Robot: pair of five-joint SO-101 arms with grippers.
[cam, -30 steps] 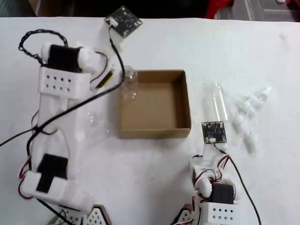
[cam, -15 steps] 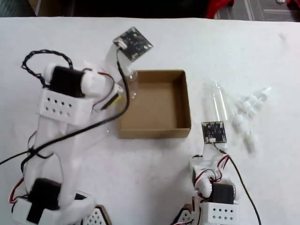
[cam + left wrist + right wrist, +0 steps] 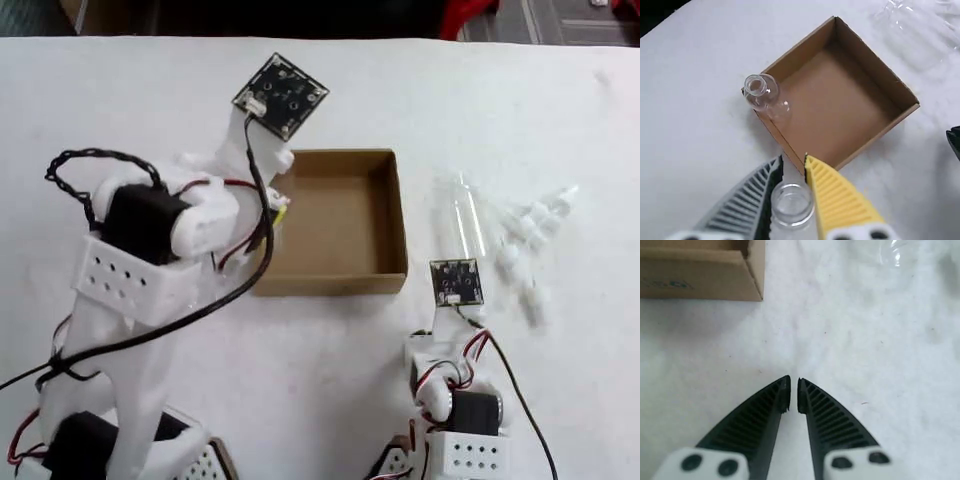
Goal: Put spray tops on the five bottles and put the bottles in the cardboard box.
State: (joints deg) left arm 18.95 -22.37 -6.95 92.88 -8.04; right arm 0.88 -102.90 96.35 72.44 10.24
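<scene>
Since a second ago the left arm (image 3: 140, 260) has swung across toward the cardboard box (image 3: 330, 282), and its wrist camera board (image 3: 282, 95) now sits over the box's far left corner, covering the bottle that showed beside the left wall before; the right arm (image 3: 455, 410) has not shifted

Everything rests on a white table (image 3: 500, 90). The open box lies in the middle with one bottle inside it. The right arm is folded back at the near edge, and the right gripper (image 3: 792, 390) points down at bare table near a box corner, its black fingers pressed almost together with nothing between them. The left gripper (image 3: 793, 160), one finger grey and one yellow, pinches a clear bottle (image 3: 790, 205) by its body, open neck bare, the fingertips just outside one box corner. A second bottle (image 3: 760, 92) stands upright inside the box at the next corner, also without a top. A third bottle (image 3: 468, 225) lies on its side to the right of the box, and the spray tops (image 3: 530, 240) lie in a loose white heap just beyond it
</scene>
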